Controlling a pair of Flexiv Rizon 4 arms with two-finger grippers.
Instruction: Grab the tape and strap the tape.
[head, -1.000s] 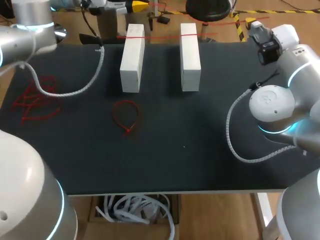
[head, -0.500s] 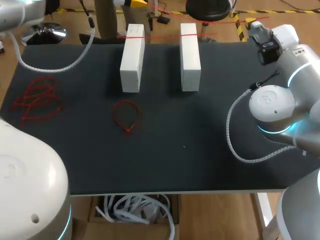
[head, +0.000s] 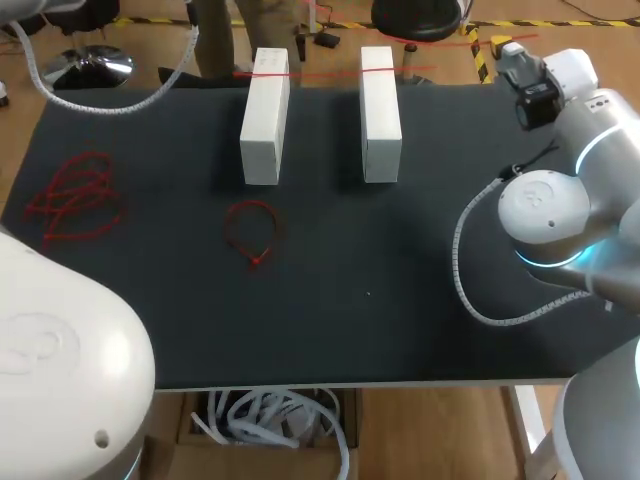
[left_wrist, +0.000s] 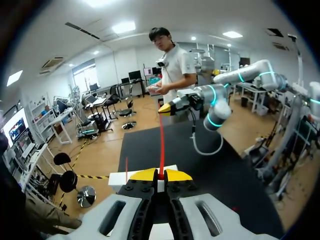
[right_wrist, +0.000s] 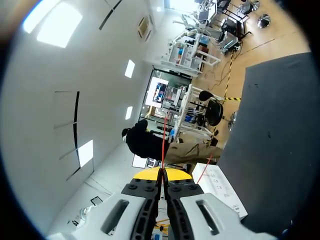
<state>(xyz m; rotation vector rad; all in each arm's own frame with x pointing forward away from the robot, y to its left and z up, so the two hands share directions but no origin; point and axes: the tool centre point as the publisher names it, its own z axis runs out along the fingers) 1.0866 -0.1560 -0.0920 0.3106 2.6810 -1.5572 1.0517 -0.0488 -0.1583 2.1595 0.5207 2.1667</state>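
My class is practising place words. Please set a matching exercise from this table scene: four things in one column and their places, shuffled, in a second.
Things
1. tangled heap of thin red ties
2. single looped red tie
3. straight taut red tie
4. pair of white rectangular blocks

Places
A. stretched across the far ends of both blocks
B. side by side at the table's far side
C. near the table's left edge
D. on the black tabletop, in front of the left block

Pairs: 1-C; 2-D; 3-A; 4-B
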